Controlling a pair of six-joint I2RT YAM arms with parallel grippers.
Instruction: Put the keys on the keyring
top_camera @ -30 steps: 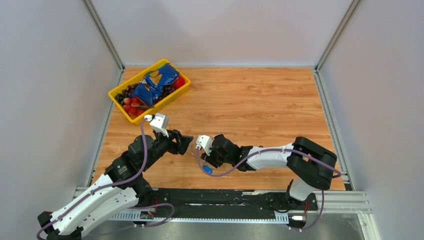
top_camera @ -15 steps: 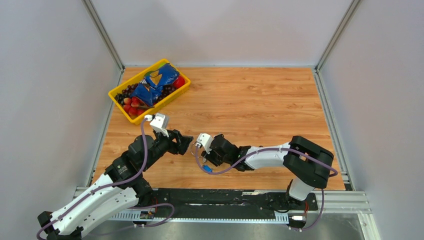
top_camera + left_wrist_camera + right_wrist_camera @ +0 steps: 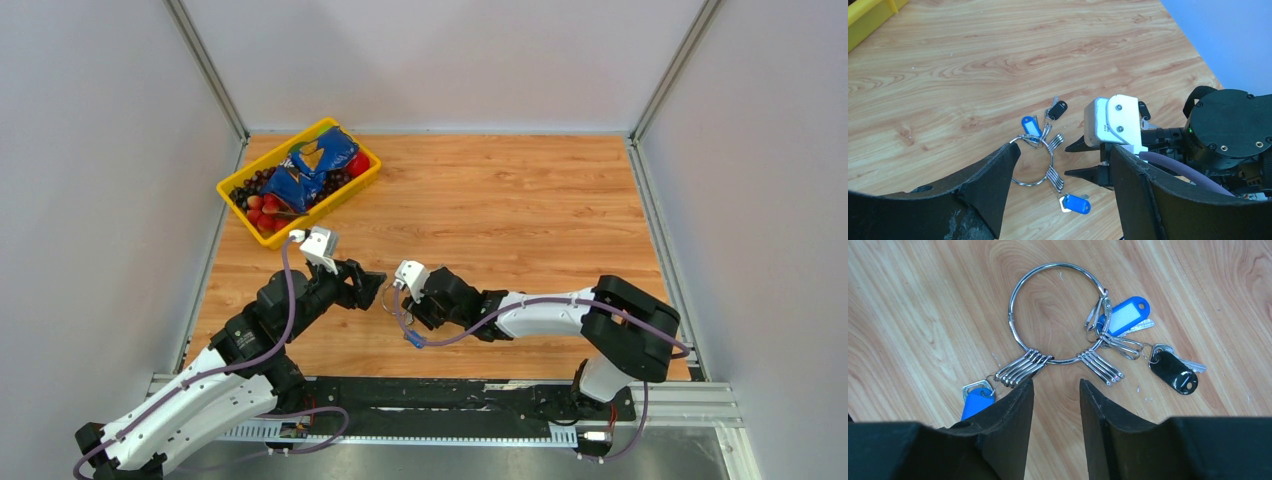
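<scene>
The keyring (image 3: 1009,315) lies flat on the wood table, with two bunches of silver clips on its lower arc. A blue-tagged key (image 3: 1125,315) and a black-headed key (image 3: 1173,372) lie at its right. A second blue tag (image 3: 975,402) lies at its lower left. My right gripper (image 3: 1055,385) is open and empty, its tips just short of the ring's lower edge. My left gripper (image 3: 1063,155) is open and empty, above the ring (image 3: 1031,184), facing the right gripper's fingers (image 3: 1083,172). In the top view both grippers, left (image 3: 372,285) and right (image 3: 400,300), meet near the table's front centre.
A yellow basket (image 3: 330,203) holding fruit and a blue bag stands at the back left. Its corner shows in the left wrist view (image 3: 873,20). Grey walls enclose the table on three sides.
My right gripper has shifted slightly away from the near edge, towards the ring. The left arm has not moved. The keyring lies in the same place.
</scene>
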